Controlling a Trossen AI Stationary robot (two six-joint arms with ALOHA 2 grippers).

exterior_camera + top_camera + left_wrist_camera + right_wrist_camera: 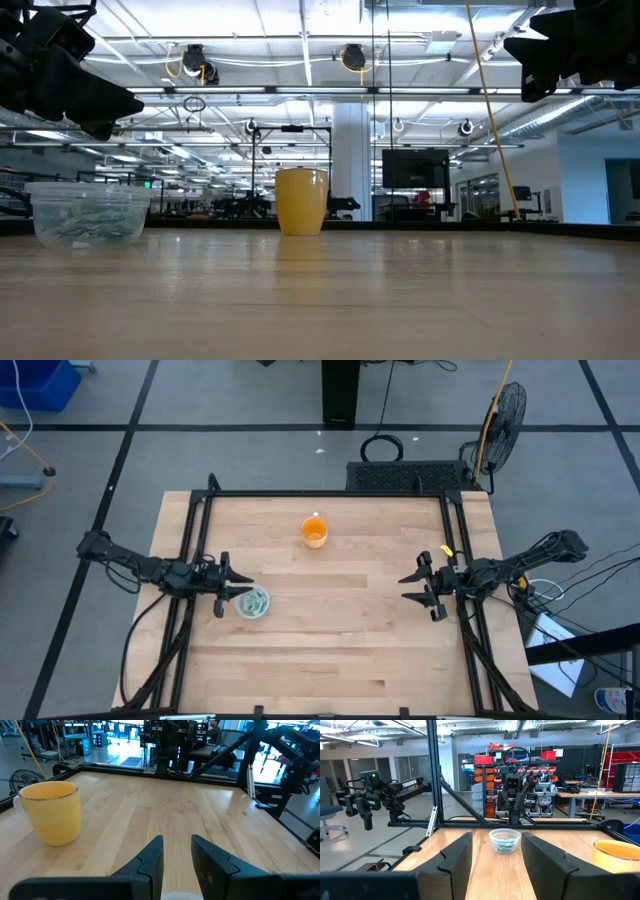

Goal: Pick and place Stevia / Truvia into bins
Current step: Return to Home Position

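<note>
Wood tabletop (330, 650), clear cup (252, 603), workshop (430, 130)

Lighting is bright and even, from overhead fixtures. High view: the table (330, 650) is uniformly lit, and the orange cup (314, 532) casts only a faint, short shadow. Low view: the ceiling lights (300, 60) above the cup glare white. The left arm (60, 75) and right arm (580, 45), either side of the cup, read as black silhouettes. Left wrist view: the floor (120, 755) beyond the cup is washed out.
</note>
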